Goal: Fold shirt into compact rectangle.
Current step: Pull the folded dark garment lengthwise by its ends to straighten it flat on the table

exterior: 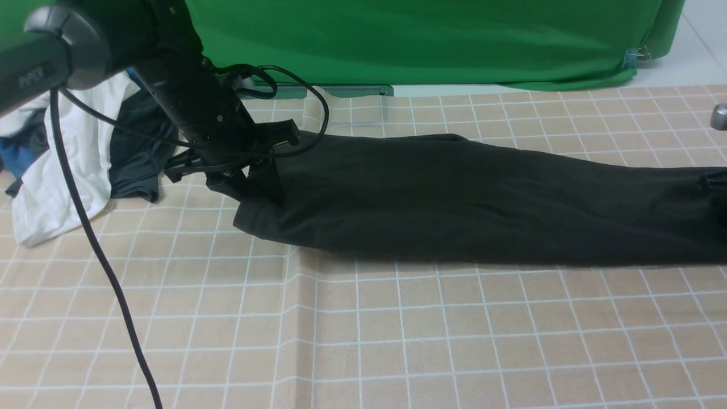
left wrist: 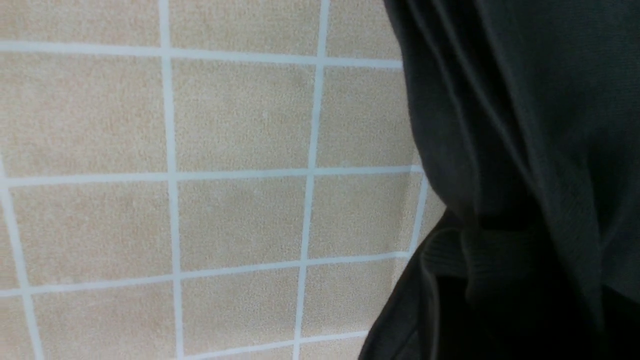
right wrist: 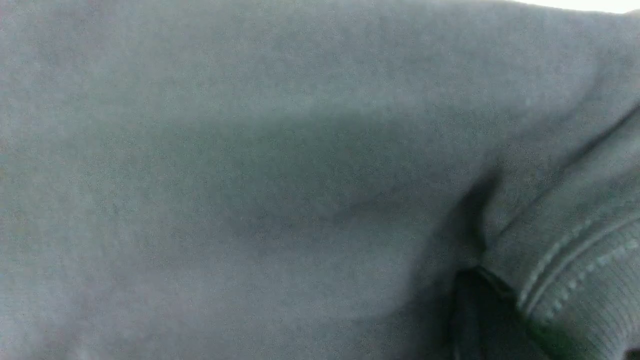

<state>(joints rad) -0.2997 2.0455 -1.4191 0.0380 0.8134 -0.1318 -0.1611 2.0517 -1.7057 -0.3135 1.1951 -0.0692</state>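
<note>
The black shirt [exterior: 454, 199] lies across the checked tablecloth as one long folded band running left to right. My left gripper [exterior: 250, 184] is at its left end, shut on the cloth, which rises in a small peak to the jaws. In the left wrist view the shirt [left wrist: 525, 125] hangs in folds that gather into the dark jaws. My right gripper [exterior: 714, 180] barely shows at the frame's right edge, on the shirt's right end. In the right wrist view the shirt [right wrist: 250, 175] fills the frame, and its stitched hem [right wrist: 575, 270] puckers in at the jaws.
A white garment [exterior: 51, 170], a smaller dark grey garment [exterior: 139, 153] and some blue cloth [exterior: 17, 156] lie heaped at the back left. My left arm's cable [exterior: 96, 250] hangs over the tablecloth [exterior: 397, 329]. A green backdrop [exterior: 426, 40] closes the far side.
</note>
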